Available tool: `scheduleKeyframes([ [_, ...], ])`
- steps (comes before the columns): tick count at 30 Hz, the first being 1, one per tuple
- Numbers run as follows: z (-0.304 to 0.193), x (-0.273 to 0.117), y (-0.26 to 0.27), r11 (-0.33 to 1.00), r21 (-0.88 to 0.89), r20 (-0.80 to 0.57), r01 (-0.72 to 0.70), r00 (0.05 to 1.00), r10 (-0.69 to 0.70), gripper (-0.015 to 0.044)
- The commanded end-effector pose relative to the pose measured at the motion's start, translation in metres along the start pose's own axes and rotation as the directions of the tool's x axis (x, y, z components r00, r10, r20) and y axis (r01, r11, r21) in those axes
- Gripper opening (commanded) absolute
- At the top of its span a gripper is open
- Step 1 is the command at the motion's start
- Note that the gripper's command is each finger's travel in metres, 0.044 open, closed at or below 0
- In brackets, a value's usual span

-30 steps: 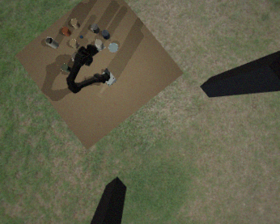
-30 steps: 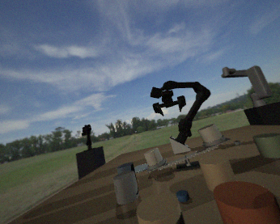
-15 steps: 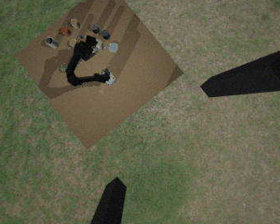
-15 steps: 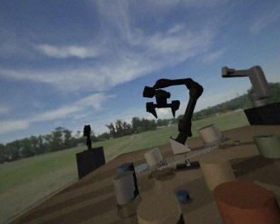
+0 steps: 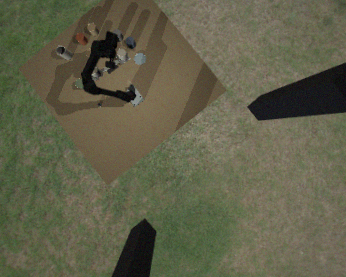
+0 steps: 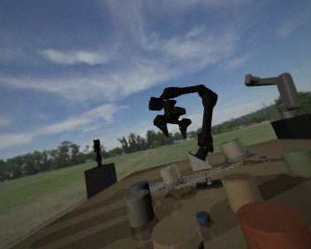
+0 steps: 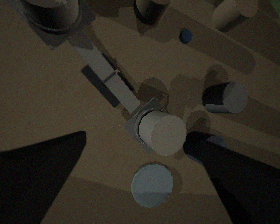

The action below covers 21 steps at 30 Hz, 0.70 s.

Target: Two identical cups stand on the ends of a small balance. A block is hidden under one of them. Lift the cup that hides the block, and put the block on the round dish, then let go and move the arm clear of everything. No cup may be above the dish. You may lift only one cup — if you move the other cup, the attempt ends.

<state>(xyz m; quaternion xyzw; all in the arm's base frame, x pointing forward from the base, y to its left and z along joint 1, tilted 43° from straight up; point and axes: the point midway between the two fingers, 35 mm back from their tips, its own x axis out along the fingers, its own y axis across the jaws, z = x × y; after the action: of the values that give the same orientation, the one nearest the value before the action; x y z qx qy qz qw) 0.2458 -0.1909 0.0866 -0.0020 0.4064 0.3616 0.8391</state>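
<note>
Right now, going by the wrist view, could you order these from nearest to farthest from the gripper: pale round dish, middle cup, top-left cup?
1. Middle cup, right of centre.
2. Pale round dish, below that cup in the view.
3. Top-left cup, at the balance's other end.

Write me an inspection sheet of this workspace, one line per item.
Surface: brown top, crossed by shadows.
Job's things: two pale cups stand on the balance's ends; round dish beside the nearer cup, nothing on it; block not seen.
Clutter: orange cylinder, green cylinder, small blue piece, others.
Gripper: open, holding nothing, above the top.
Cables: nothing seen.
Surroundings: grass, trees, second arm on a dark block.
</note>
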Motion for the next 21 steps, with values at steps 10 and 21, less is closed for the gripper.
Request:
scheduleKeyframes([
  [10, -0.009, 0.037, -0.033, 0.922, -0.354, -0.126, -0.158, 0.985, 0.121, 0.0440],
  [21, -0.019, 0.074, -0.056, 0.741, -0.597, -0.229, -0.306, 0.951, 0.208, 0.0440],
])
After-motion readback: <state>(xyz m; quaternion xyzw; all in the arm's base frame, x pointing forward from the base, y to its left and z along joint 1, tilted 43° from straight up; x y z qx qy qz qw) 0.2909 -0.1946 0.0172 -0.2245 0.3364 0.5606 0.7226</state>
